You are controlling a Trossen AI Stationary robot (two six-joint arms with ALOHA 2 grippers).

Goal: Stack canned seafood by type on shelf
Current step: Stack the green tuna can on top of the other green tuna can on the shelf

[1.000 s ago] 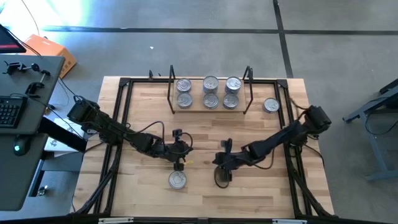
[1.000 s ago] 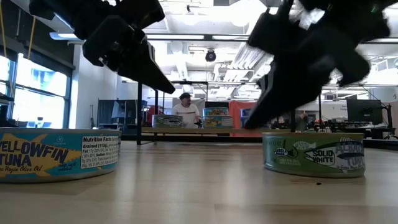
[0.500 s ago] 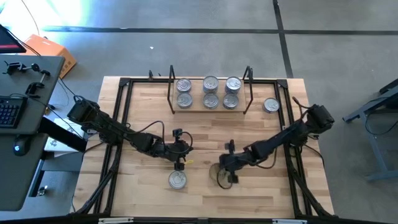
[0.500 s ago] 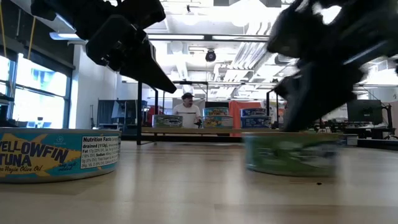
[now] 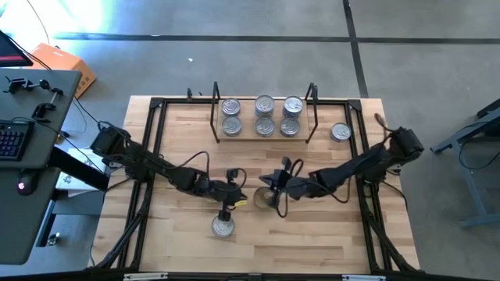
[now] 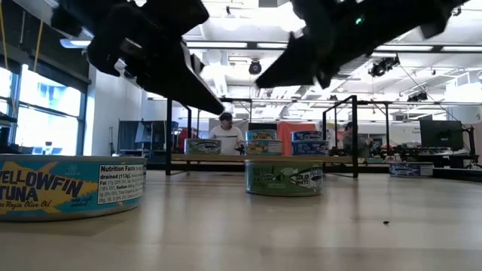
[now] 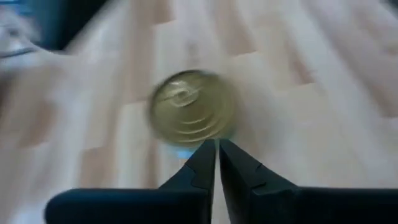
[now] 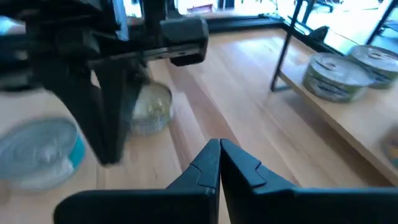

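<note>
The wooden table (image 5: 180, 242) carries the shelf (image 5: 264, 139) along its far side, with more than six silver-lidded cans (image 5: 264, 115) sitting on it, some of them stacked. One more can (image 5: 340, 132) rests just outside the shelf's right end frame. Well in front of the shelf, mid-table, lies the green-labelled solid white can (image 6: 284, 178), and nearer the front edge the yellowfin tuna can (image 5: 223, 225). The left gripper (image 5: 227, 204) hangs between the shelf and the yellowfin can, off to the right of that can, its fingers pressed together on nothing. The right gripper (image 5: 273, 184) hovers over the green can, fingers likewise pinched together and empty. These tins look rigid, dense and slick-walled; pinching across the side wall below the lid rim seems safest
</note>
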